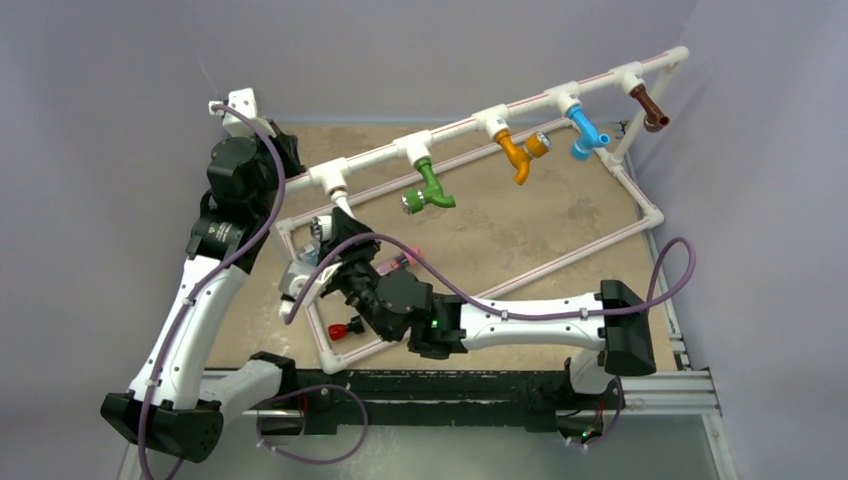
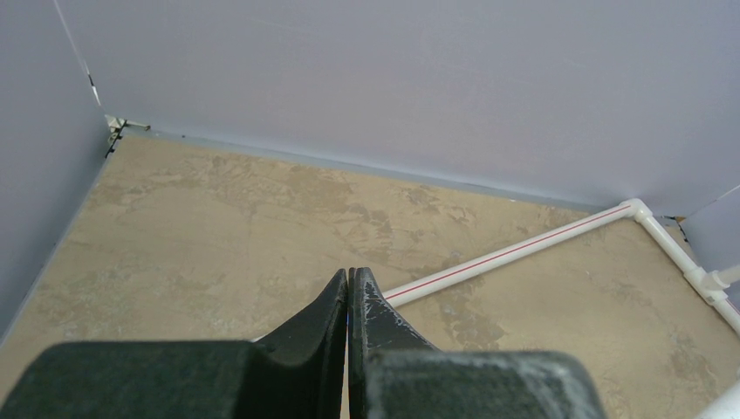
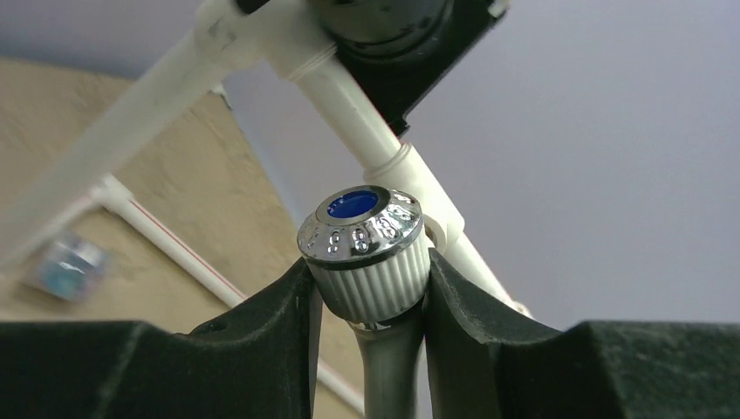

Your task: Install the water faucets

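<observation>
A white pipe frame holds a green faucet, an orange faucet, a blue faucet and a brown faucet on its raised top rail. My right gripper is shut on the white faucet, its jaws clamped on the ribbed knob with chrome cap, just below the leftmost T-fitting. The faucet's white stem runs up toward that fitting. My left gripper is shut and empty, raised at the back left, facing the mat.
A small red-and-black part lies by the frame's near left corner. A pink-capped cylinder lies under the right arm. The frame's base pipes cross the tan mat. Walls enclose the back and both sides.
</observation>
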You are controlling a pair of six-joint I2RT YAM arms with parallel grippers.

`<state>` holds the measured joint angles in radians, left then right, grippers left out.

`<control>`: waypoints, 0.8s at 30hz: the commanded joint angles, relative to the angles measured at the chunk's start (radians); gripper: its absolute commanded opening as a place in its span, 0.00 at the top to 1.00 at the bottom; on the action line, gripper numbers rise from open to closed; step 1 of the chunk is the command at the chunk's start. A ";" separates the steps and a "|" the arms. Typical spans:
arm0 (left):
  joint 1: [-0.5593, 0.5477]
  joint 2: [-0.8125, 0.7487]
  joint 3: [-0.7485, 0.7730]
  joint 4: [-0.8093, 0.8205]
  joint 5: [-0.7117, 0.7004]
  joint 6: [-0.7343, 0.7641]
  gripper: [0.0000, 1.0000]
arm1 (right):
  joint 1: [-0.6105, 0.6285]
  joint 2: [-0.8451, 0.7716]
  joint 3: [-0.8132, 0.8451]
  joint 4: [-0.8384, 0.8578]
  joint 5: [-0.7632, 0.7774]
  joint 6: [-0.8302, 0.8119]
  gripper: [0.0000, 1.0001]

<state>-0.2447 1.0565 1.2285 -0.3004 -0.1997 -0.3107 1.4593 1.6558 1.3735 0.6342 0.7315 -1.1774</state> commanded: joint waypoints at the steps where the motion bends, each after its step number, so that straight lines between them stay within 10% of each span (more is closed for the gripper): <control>1: -0.038 0.033 -0.062 -0.281 0.087 0.067 1.00 | -0.042 -0.076 0.071 0.146 0.022 0.520 1.00; 8: -0.039 0.039 -0.058 -0.283 0.090 0.067 1.00 | -0.147 -0.195 -0.027 0.163 0.000 1.299 1.00; 18: -0.039 0.038 -0.060 -0.281 0.091 0.065 1.00 | -0.246 -0.269 -0.176 0.233 -0.022 1.933 0.98; 24: -0.039 0.030 -0.063 -0.281 0.093 0.065 1.00 | -0.272 -0.292 -0.219 0.222 -0.037 2.141 0.56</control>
<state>-0.2455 1.0691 1.2312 -0.2852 -0.2153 -0.3107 1.2636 1.4151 1.1492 0.7094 0.6006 0.6907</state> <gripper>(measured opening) 0.002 0.428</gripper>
